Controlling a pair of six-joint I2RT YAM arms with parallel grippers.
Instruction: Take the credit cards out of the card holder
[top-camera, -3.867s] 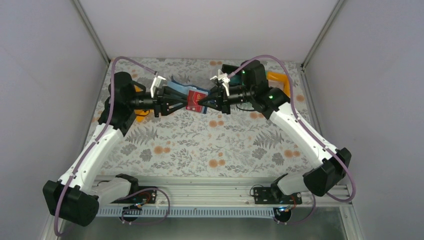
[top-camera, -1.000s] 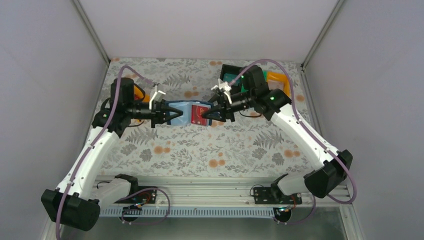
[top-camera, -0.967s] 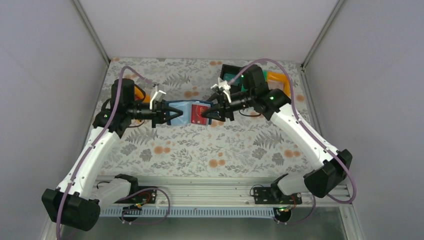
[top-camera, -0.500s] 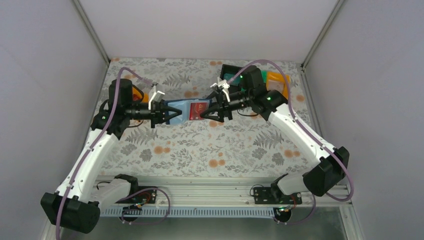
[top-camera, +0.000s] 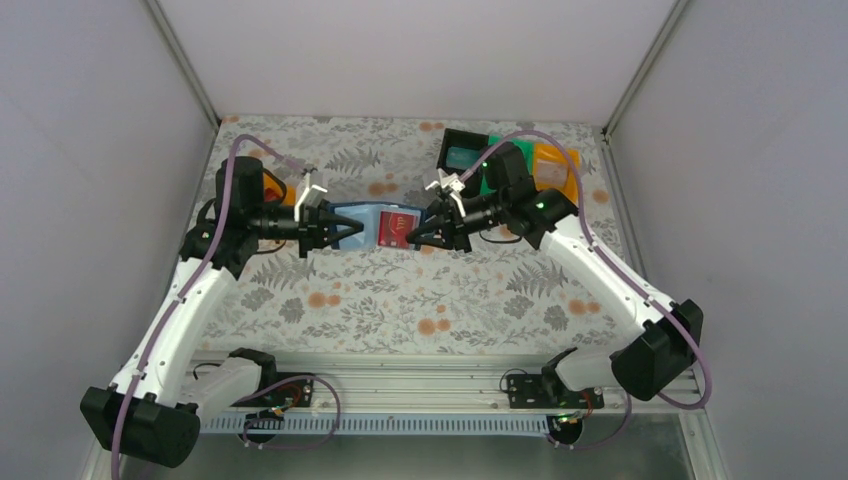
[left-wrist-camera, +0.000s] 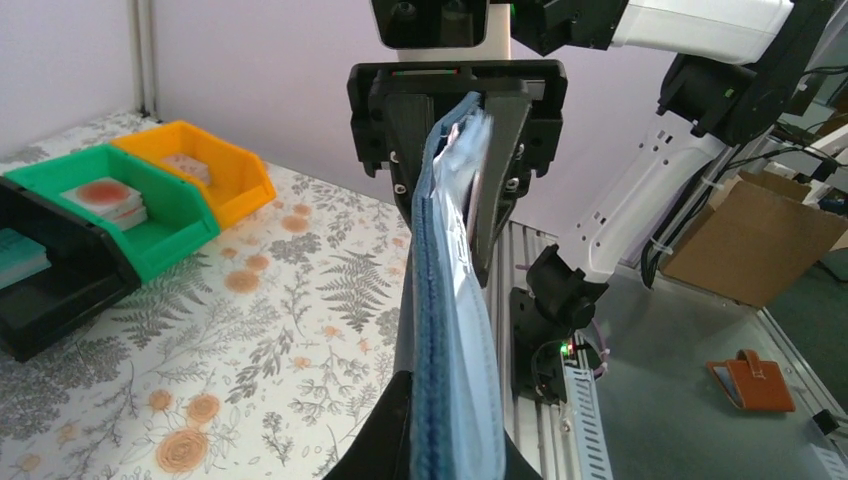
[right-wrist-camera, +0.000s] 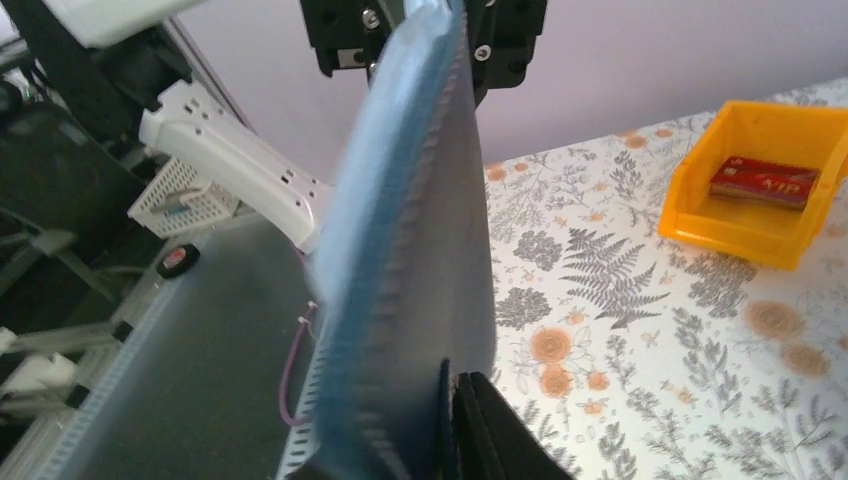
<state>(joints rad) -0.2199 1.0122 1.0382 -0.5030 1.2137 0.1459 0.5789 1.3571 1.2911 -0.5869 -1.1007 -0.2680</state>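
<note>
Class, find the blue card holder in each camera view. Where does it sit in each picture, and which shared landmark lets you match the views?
Top external: the card holder sits in the upper middle, just left of centre.
Left wrist: edge-on, a blue strip rising from bottom centre.
Right wrist: edge-on, a blurred blue slab filling centre-left.
Shared landmark: the floral tablecloth.

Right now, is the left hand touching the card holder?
Touching. The left wrist view shows the card holder rising edge-on out of the left hand, whose dark fingers press it from both sides with no gap.
</note>
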